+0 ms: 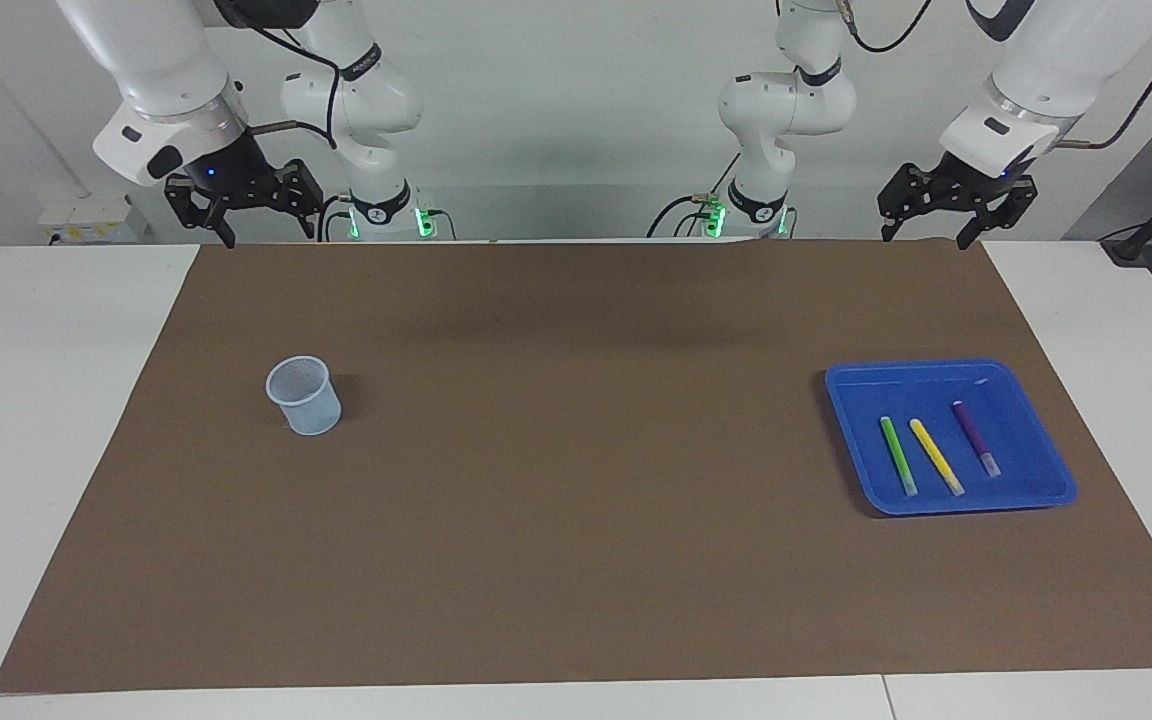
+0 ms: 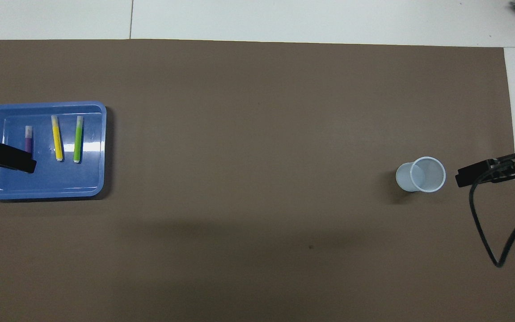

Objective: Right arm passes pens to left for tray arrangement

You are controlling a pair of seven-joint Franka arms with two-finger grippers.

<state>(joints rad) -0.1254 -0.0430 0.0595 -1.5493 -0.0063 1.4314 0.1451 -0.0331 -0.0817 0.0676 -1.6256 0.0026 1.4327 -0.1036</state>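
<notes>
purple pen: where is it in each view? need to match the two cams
Facing view: purple pen lies in the blue tray, at the picture's right, outermost of three.
Overhead view: purple pen at the picture's left, partly covered by the raised left gripper.
Shared landmark: the yellow pen beside it.

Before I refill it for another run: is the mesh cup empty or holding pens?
Empty. The overhead view shows the cup's bare inside; three pens lie in the tray.
</notes>
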